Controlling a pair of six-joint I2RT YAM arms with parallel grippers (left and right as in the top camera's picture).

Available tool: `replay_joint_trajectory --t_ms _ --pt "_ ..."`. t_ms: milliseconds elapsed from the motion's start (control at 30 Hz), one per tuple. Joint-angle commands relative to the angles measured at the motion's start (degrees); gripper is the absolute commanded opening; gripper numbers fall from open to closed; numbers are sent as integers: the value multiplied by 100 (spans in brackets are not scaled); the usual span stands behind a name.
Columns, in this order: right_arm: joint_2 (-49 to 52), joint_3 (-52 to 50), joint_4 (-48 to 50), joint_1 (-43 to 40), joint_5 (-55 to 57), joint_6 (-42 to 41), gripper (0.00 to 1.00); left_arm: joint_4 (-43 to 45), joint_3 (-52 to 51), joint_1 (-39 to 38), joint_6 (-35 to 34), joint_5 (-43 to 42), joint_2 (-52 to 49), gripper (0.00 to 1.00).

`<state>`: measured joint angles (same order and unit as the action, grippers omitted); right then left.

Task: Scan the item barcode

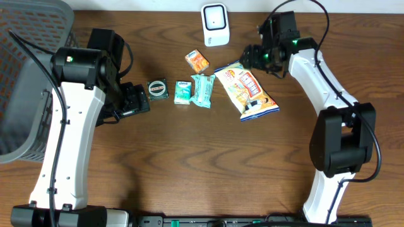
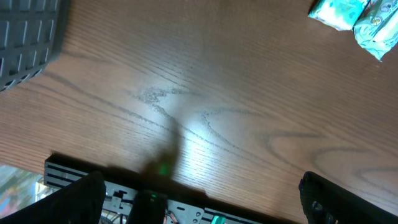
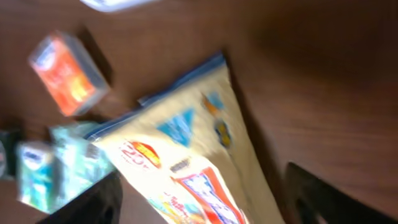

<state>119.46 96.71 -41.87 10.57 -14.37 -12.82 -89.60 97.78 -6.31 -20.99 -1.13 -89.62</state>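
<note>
A yellow snack bag (image 1: 247,93) lies flat on the wooden table, right of centre. My right gripper (image 1: 248,58) hovers over its upper corner. In the blurred right wrist view the snack bag (image 3: 186,149) runs between my right gripper's (image 3: 205,205) fingers, which stand wide apart and off it: open. The white scanner (image 1: 215,24) stands at the table's far edge. My left gripper (image 1: 134,101) is open beside a square dark box (image 1: 157,89), with only bare wood between its fingers (image 2: 81,199).
An orange box (image 1: 197,60), a teal packet (image 1: 203,89) and a small teal box (image 1: 182,92) lie between the dark box and the bag. A grey basket (image 1: 19,38) fills the far left; its corner (image 2: 25,37) shows in the left wrist view.
</note>
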Motion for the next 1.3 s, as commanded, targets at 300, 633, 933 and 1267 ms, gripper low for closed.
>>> replay_joint_trajectory --t_ms 300,633,933,1267 --pt "960 -90 -935 11 31 1375 65 -13 -7 13 -13 74 -22 97" --pt "916 98 -507 31 -702 579 1 -13 -7 13 -13 74 -22 98" --pt "673 1058 1110 39 -979 -817 1 -13 -7 13 -13 74 -22 98" --pt "730 1058 3099 278 -601 -1869 1 -13 -7 13 -13 74 -22 97"
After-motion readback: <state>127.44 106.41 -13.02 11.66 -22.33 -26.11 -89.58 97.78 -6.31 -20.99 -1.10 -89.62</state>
